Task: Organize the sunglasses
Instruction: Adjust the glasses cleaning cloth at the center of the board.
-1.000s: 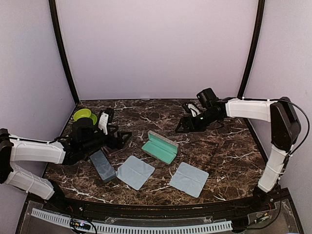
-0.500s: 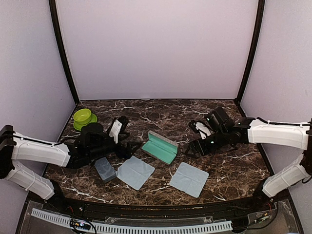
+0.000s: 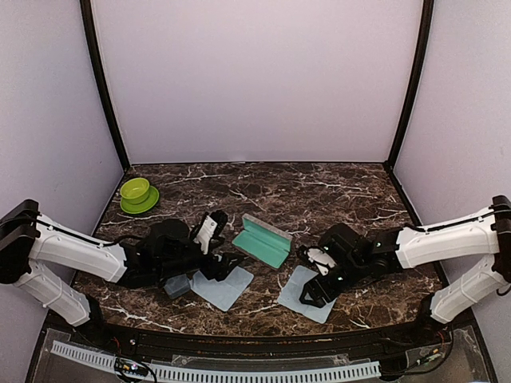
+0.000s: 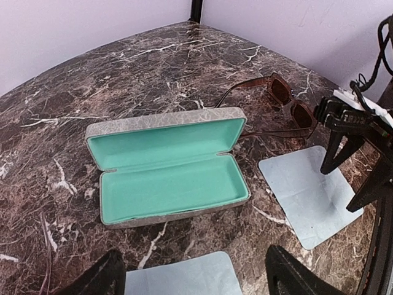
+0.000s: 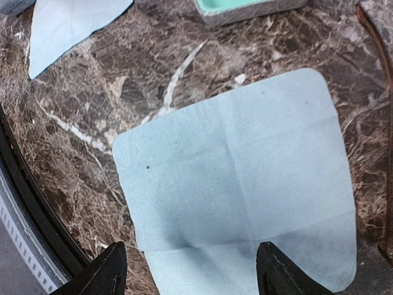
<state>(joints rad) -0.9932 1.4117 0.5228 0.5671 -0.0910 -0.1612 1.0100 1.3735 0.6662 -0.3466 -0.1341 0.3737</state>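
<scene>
We're over a dark brown marble worktop point(image 3: 359, 191) shot through with white veins, boxed in by plain pale lilac walls point(image 3: 255, 80) and black corner posts point(image 3: 104, 88). A green bowl point(image 3: 136, 191) sits out at the far left.

Now the sunglasses point(image 4: 291, 104). From the left wrist they lie flat on the worktop, just off the right end of the open case point(image 4: 166, 166) and just past the far edge of the right cloth point(image 5: 245, 178). The front, lens beside lens, runs on a diagonal from far-left to near-right in that view. Both temples are unfolded and reach back towards the case's lid. From above, the right arm hides most of them.

The left claw point(image 4: 193, 279) hangs low in front of the teal-lined case, fingers spread wide with nothing between them, over the edge of the left cloth point(image 3: 227, 289). A closed grey case point(image 3: 176, 285) peeks out beside that arm.

The right claw point(image 5: 193, 273) hovers over its cloth, also spread wide and gripping nothing. Whether the tips touch the fabric, I can't tell.
</scene>
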